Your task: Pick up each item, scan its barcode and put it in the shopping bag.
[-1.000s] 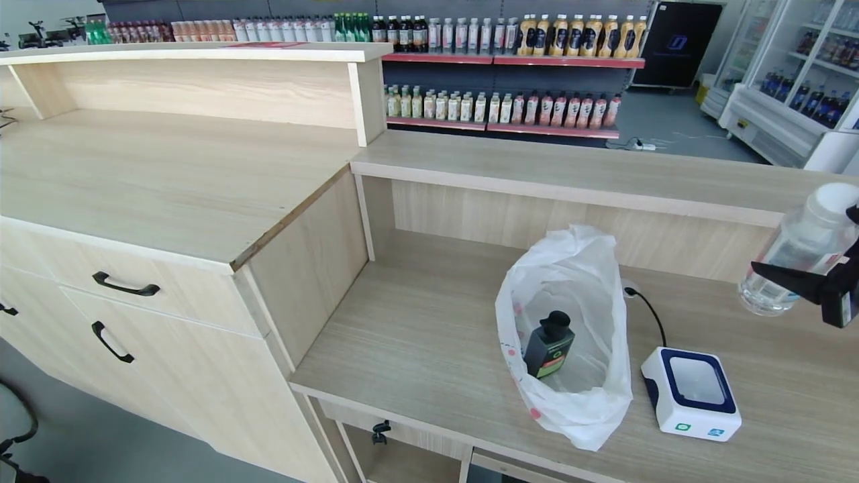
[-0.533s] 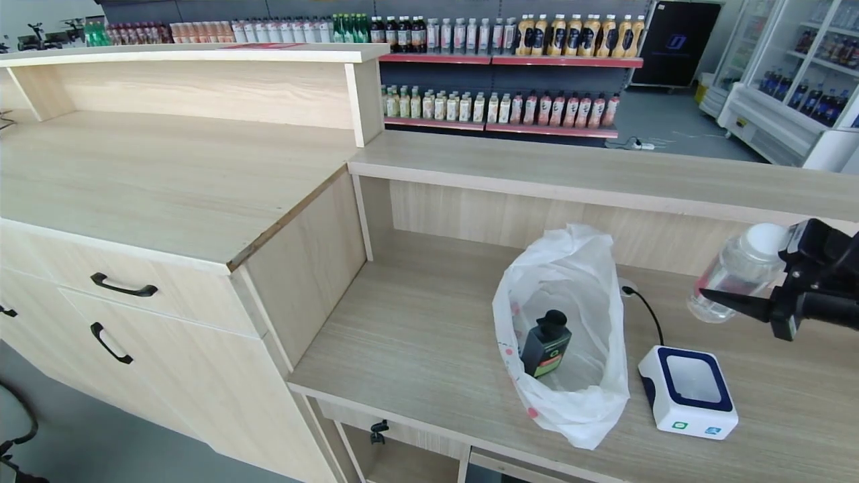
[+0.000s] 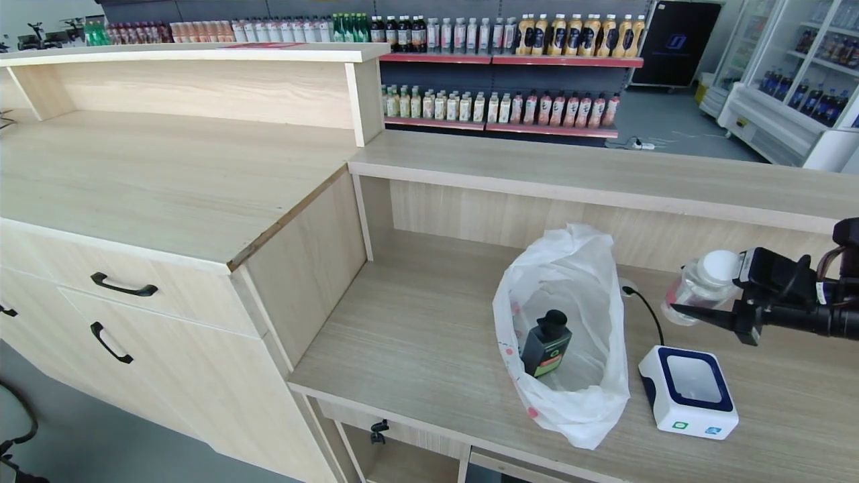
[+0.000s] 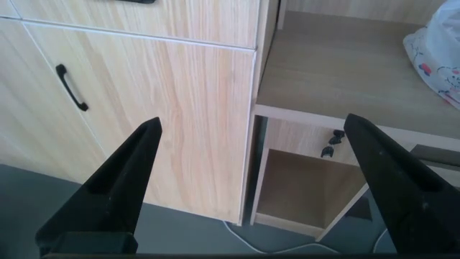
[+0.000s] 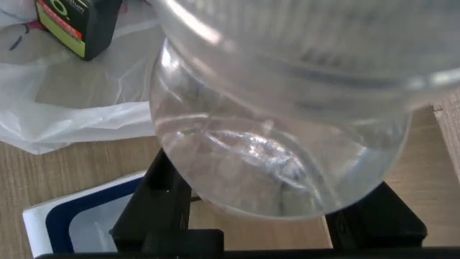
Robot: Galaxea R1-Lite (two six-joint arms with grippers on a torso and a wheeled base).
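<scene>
A: What is seen first?

B: A pale wooden counter [image 3: 416,335] is seen, with a lower surface set beside a taller cabinet [image 4: 180,108] with black handles. The left gripper [image 4: 253,122] is held in front of that cabinet, off the near left corner of the lower surface, with its jaws spread wide and nothing held between them.

A: And what is carried on the lower surface?

B: A white shopping bag [image 3: 577,268] is stood about the middle of it, mouth open, its bottom reaching the near edge. Just to the right of the bag, close to the near edge, a white scanner [image 3: 689,392] with a dark-framed window is placed. Its black cable [image 3: 647,308] is run toward the back edge.

A: Where is the item being handled?

B: A clear bottle [image 3: 698,285] with a white cap is held above the surface, nearer the back edge, right of the bag and behind the scanner. It is tilted, cap upward and to the right. It is clamped in the right gripper [image 3: 688,298], whose fingers are closed around the body.

A: Is anything held in the bag?

B: A small dark bottle [image 3: 547,345] with a black cap is seen standing inside it.
</scene>
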